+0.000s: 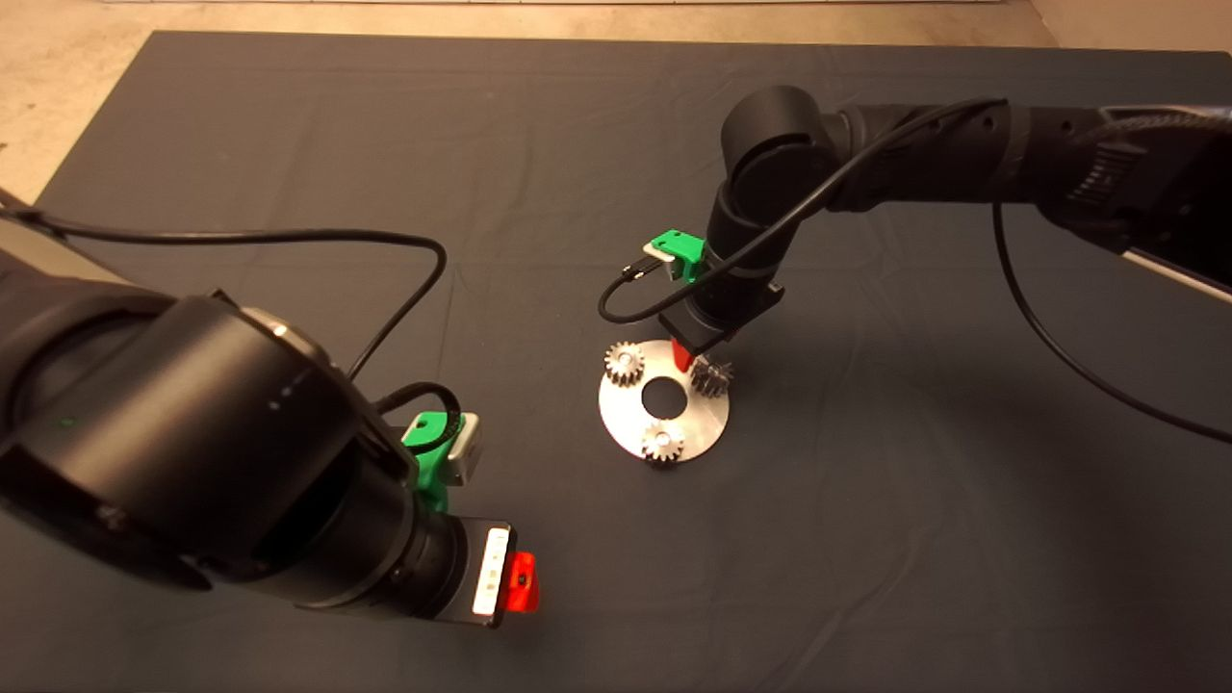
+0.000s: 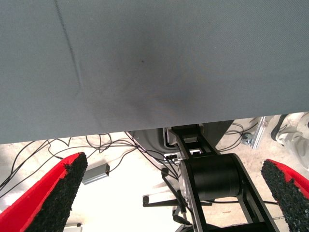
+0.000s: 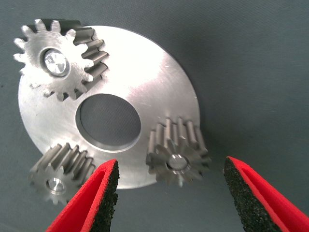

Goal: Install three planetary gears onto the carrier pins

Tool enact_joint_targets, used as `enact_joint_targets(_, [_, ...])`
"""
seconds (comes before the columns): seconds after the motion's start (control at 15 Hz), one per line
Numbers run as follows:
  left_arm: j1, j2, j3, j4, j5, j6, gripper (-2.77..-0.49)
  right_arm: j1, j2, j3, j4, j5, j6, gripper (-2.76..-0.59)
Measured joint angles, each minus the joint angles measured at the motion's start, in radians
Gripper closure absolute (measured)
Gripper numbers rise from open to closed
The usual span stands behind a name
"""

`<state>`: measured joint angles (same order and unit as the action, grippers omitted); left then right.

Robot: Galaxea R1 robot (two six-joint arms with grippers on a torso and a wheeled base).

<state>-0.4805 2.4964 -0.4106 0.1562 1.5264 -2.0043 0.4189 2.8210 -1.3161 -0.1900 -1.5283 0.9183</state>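
Observation:
The flat silver carrier plate lies mid-mat, and all three planetary gears sit on its pins. Two are bright: one at the far left, one at the near edge. The darker gear is on the right. In the right wrist view the plate shows each gear with a pin end in its centre hole, and the darker gear. My right gripper hangs open just above the plate, jaws either side of the darker gear and apart from it.
My left gripper waits open and empty at the mat's near left edge. Its wrist view looks past the mat edge at floor cables and a stand. Black cables trail from both arms over the mat.

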Motion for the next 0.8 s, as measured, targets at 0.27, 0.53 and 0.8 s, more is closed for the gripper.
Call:
enact_joint_targets(0.27, [0.000, 0.000, 0.000, 0.000, 0.000, 0.000, -2.62, 0.037, -0.160, 0.206, 0.001, -0.001, 0.119, -1.84])
enact_joint_targets(0.53, [0.000, 0.000, 0.000, 0.000, 0.000, 0.000, -2.62, 0.073, -0.369, 0.598, 0.004, 0.003, 0.368, -1.98])
enact_joint_targets(0.8, [0.000, 0.000, 0.000, 0.000, 0.000, -0.008, -2.62, 0.084, -0.582, 0.899, 0.089, -0.003, 0.613, -2.16])
